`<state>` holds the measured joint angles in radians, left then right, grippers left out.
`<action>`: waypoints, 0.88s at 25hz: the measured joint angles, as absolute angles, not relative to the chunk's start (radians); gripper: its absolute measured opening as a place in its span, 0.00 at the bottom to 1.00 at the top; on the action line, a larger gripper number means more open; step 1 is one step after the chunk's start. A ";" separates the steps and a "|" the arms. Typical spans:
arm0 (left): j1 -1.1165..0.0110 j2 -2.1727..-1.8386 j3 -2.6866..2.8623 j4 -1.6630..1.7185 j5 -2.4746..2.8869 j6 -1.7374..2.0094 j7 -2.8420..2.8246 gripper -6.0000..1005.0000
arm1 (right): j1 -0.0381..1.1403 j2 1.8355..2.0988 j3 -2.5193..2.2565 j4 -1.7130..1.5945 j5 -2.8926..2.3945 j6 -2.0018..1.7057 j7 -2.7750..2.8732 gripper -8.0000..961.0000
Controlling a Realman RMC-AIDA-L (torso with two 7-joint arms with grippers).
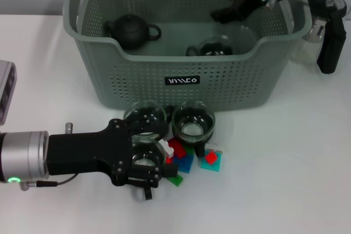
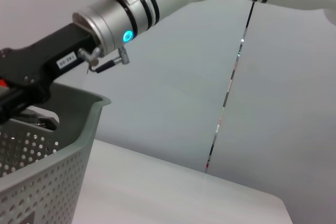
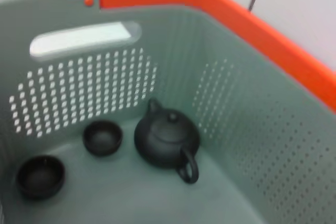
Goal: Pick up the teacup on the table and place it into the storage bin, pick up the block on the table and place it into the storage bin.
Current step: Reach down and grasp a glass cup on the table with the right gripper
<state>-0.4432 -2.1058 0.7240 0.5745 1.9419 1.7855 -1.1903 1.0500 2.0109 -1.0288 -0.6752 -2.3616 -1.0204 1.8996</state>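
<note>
Head view shows the left pincer [image 1: 143, 175] over the white surface [image 1: 285, 179], its black fingers open at a small glass teacup [image 1: 146, 158]; whether they already press on the glass I cannot tell. Two more glass teacups [image 1: 193, 122] stand just behind it, close to the front wall of the storage bin [image 1: 181, 80]. Coloured blocks [image 1: 211, 158] lie in a heap touching the cups.

The right pincer [image 1: 227, 4] hangs over the bin's far right corner, its fingers unclear. Inside the bin sit a dark teapot [image 3: 167, 139] and two dark small cups [image 3: 103, 137].

The glass cup looks light, rigid, smooth and breakable, so it probably slips easily. Gripping across the rim or the wall with modest force seems wisest, lifting straight up to spare its neighbours.
</note>
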 joint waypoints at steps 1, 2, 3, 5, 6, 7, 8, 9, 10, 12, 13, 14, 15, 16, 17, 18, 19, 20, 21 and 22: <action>-0.443 -2.105 0.724 0.575 1.942 1.785 -1.190 0.90 | 1.042 2.014 -1.026 -0.701 -2.360 -1.033 1.906 0.64; -0.443 -2.104 0.724 0.575 1.942 1.785 -1.190 0.90 | 1.032 2.017 -1.025 -0.731 -2.359 -1.052 1.915 0.65; -0.443 -2.104 0.724 0.575 1.942 1.785 -1.190 0.90 | 1.020 2.021 -1.024 -0.767 -2.355 -1.073 1.926 0.67; -0.443 -2.103 0.724 0.575 1.942 1.786 -1.190 0.90 | 0.987 2.029 -1.023 -0.854 -2.335 -1.131 1.945 0.68; -0.443 -2.103 0.724 0.575 1.942 1.785 -1.190 0.90 | 0.971 2.033 -1.023 -0.894 -2.319 -1.165 1.951 0.68; -0.443 -2.103 0.724 0.575 1.942 1.785 -1.190 0.89 | 0.950 2.035 -1.020 -0.939 -2.292 -1.202 1.956 0.68; -0.443 -2.103 0.724 0.575 1.942 1.785 -1.190 0.89 | 0.931 2.036 -1.016 -0.977 -2.266 -1.237 1.959 0.68; -0.443 -2.102 0.723 0.576 1.942 1.785 -1.190 0.89 | 0.910 2.036 -1.010 -1.014 -2.233 -1.276 1.962 0.68; -0.443 -2.102 0.723 0.576 1.942 1.785 -1.190 0.89 | 0.888 2.035 -1.000 -1.048 -2.194 -1.321 1.964 0.68; -0.443 -2.101 0.722 0.577 1.949 1.786 -1.190 0.89 | 0.853 2.029 -0.979 -1.099 -2.127 -1.401 1.965 0.68; -0.443 -2.101 0.722 0.577 1.952 1.786 -1.190 0.89 | 0.837 2.024 -0.967 -1.119 -2.090 -1.448 1.965 0.68; -0.443 -2.101 0.722 0.577 1.958 1.785 -1.190 0.89 | 0.823 2.020 -0.957 -1.134 -2.061 -1.488 1.965 0.68; -0.443 -2.102 0.722 0.577 1.965 1.786 -1.190 0.89 | 0.811 2.015 -0.947 -1.148 -2.036 -1.540 1.965 0.68; -0.442 -2.102 0.722 0.577 1.971 1.785 -1.190 0.89 | 0.797 2.012 -0.936 -1.163 -2.018 -1.590 1.965 0.68; -0.442 -2.102 0.722 0.577 1.979 1.785 -1.191 0.89 | 0.781 2.009 -0.920 -1.183 -2.009 -1.660 1.965 0.68; -0.442 -2.102 0.722 0.577 1.985 1.785 -1.193 0.89 | 0.781 2.009 -0.920 -1.183 -2.009 -1.660 1.965 0.68; -0.442 -2.102 0.722 0.577 1.988 1.785 -1.194 0.89 | 0.771 2.008 -0.911 -1.193 -2.008 -1.697 1.965 0.67; -0.442 -2.102 0.722 0.577 1.988 1.785 -1.194 0.89 | 0.764 2.008 -0.906 -1.198 -2.008 -1.727 1.965 0.67; -0.442 -2.102 0.723 0.577 1.993 1.786 -1.197 0.89 | 0.759 2.008 -0.902 -1.203 -2.006 -1.762 1.963 0.67; -0.442 -2.102 0.723 0.577 1.993 1.786 -1.197 0.89 | 0.754 2.008 -0.899 -1.206 -2.005 -1.800 1.960 0.67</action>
